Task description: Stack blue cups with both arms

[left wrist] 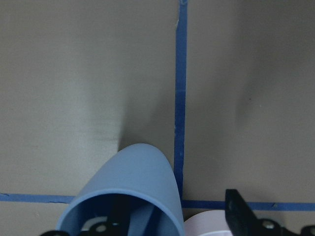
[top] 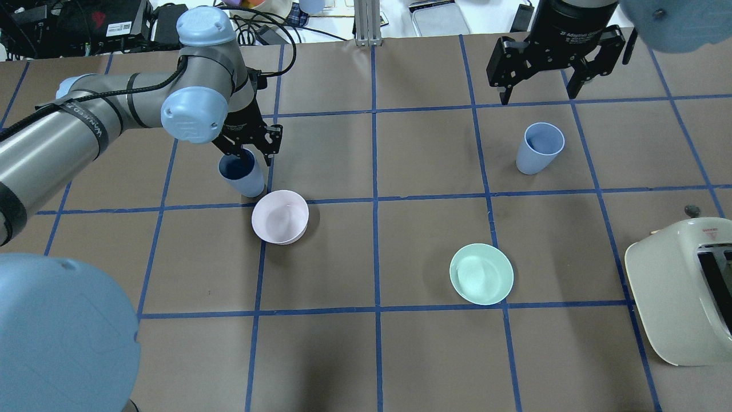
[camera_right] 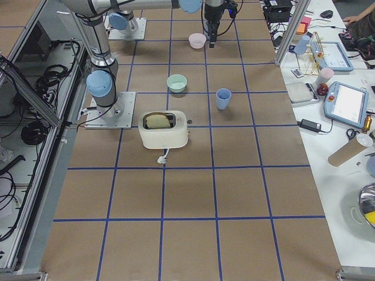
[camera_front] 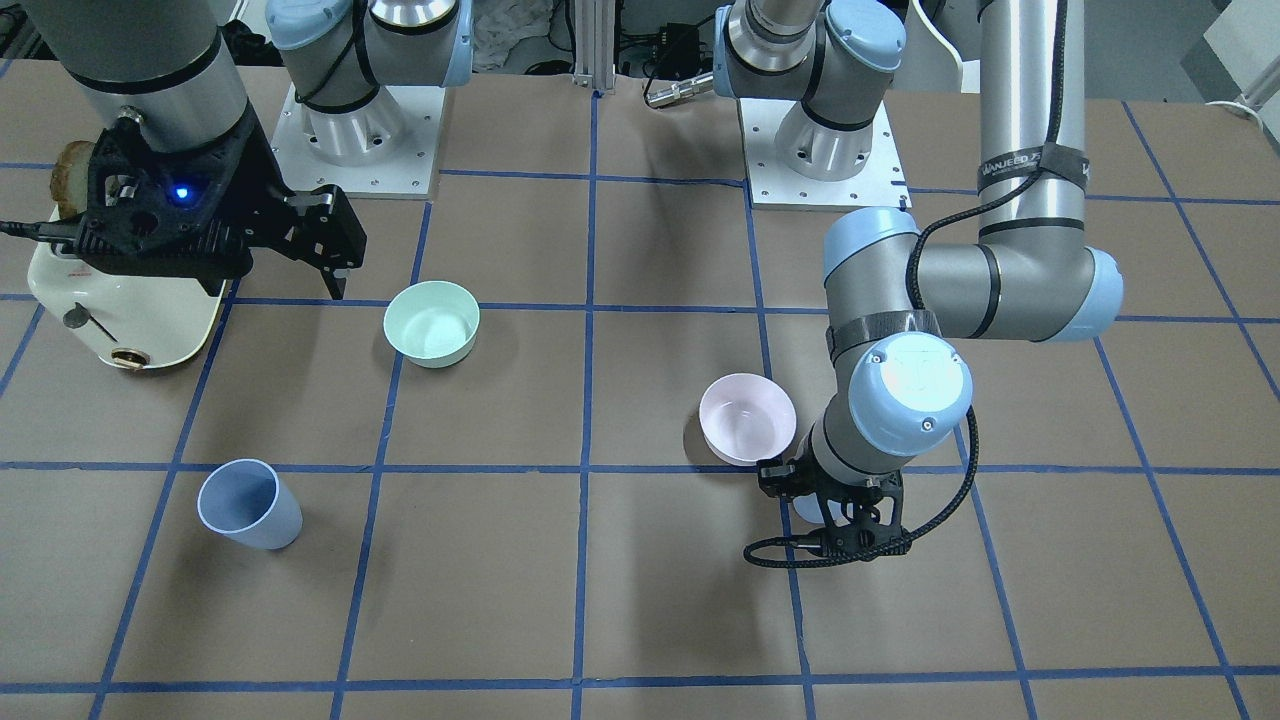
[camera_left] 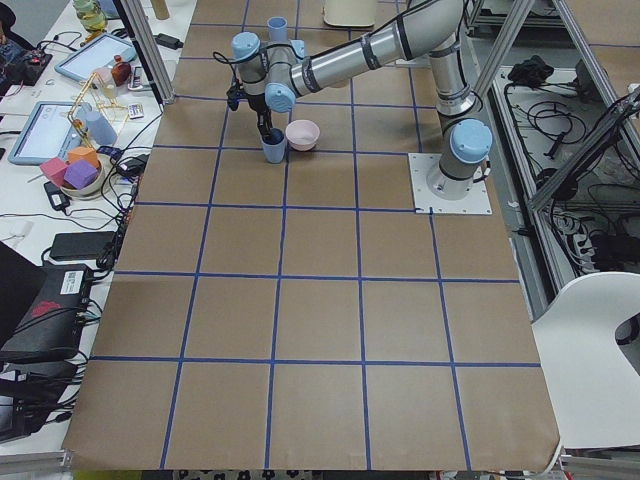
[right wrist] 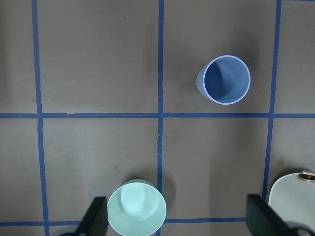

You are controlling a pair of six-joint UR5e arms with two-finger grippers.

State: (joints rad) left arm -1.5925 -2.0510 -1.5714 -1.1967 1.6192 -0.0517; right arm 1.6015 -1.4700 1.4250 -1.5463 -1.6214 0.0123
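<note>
One blue cup [top: 243,176] stands upright beside the pink bowl; the left wrist view shows it close up [left wrist: 128,191]. My left gripper [top: 249,150] is down at this cup and open. One finger is inside the cup and the other [left wrist: 241,214] is outside, with the cup's wall between them and a gap showing. In the front view the gripper [camera_front: 840,520] hides most of that cup. The second blue cup [top: 538,147] stands upright and alone [camera_front: 250,505] [right wrist: 224,80]. My right gripper [top: 538,94] hangs high beyond it, open and empty.
A pale pink bowl [top: 280,217] sits right next to the left cup. A mint-green bowl [top: 481,273] sits mid-table on the right side. A cream toaster [top: 680,286] holding a slice of toast stands at the right edge. Blue tape lines grid the brown table.
</note>
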